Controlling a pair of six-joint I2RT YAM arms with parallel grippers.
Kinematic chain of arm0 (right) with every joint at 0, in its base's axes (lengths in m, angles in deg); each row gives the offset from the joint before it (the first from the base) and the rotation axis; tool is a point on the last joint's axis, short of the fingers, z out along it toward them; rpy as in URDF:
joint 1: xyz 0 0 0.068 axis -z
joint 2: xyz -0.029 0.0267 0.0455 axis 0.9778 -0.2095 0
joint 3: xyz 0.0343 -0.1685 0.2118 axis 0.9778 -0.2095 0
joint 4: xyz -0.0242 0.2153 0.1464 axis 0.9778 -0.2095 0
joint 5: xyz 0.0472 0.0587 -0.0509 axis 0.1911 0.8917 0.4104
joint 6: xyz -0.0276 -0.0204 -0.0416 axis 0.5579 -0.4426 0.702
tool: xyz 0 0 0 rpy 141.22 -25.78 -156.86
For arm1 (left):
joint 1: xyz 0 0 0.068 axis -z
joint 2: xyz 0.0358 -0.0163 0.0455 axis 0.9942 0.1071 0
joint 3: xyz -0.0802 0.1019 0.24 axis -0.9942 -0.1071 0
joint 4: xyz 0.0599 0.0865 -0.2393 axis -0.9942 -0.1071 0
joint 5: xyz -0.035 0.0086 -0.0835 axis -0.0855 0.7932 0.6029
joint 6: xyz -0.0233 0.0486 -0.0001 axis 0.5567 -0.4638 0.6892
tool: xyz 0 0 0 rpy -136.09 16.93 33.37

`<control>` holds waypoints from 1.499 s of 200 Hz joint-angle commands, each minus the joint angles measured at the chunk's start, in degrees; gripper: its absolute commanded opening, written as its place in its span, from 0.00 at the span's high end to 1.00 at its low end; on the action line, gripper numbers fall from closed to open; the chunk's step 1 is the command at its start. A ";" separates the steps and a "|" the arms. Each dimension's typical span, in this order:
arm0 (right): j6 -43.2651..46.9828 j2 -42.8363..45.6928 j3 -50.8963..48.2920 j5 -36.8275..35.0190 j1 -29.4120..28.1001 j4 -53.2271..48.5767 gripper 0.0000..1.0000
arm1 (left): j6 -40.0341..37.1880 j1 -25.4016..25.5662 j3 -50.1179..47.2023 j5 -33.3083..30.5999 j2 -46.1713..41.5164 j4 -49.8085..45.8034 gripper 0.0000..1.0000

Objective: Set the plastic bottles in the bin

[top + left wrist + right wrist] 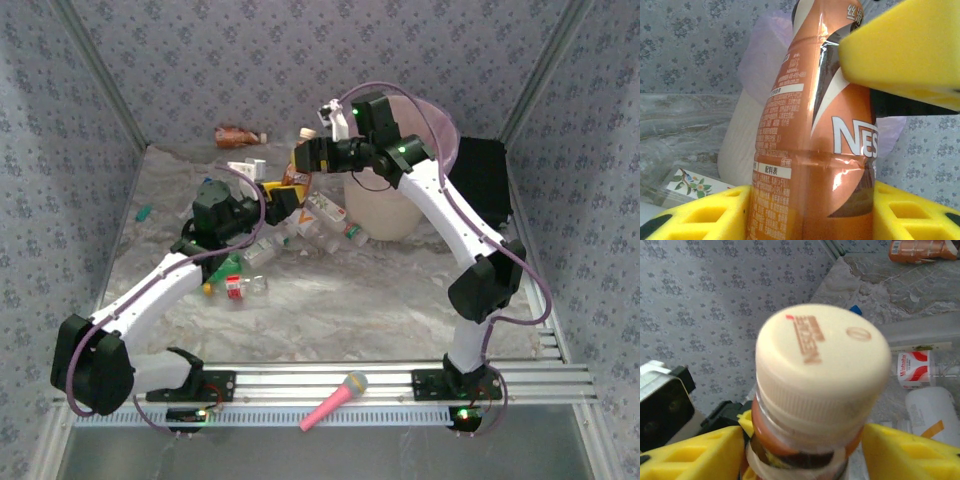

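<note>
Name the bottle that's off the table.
The orange bottle with the cream cap: it is held in the air, left gripper on its body, right gripper at its neck. The other bottles lie on the table.

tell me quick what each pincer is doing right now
left pincer: closed on the orange bottle, gripping its body.
right pincer: closing on the same orange bottle, just below its cap.
</note>
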 commanded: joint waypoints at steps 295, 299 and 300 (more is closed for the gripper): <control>17.47 7.66 15.26 -28.35 18.94 -20.73 0.63 | 26.37 -14.00 4.32 -8.70 13.72 -5.33 0.00; 17.83 6.97 15.81 -28.78 18.82 -21.62 0.63 | 26.39 -14.12 4.63 -8.53 14.18 -5.40 0.00; 17.99 6.79 15.89 -28.91 18.77 -21.76 0.63 | 26.39 -14.13 4.68 -8.52 14.34 -5.43 0.00</control>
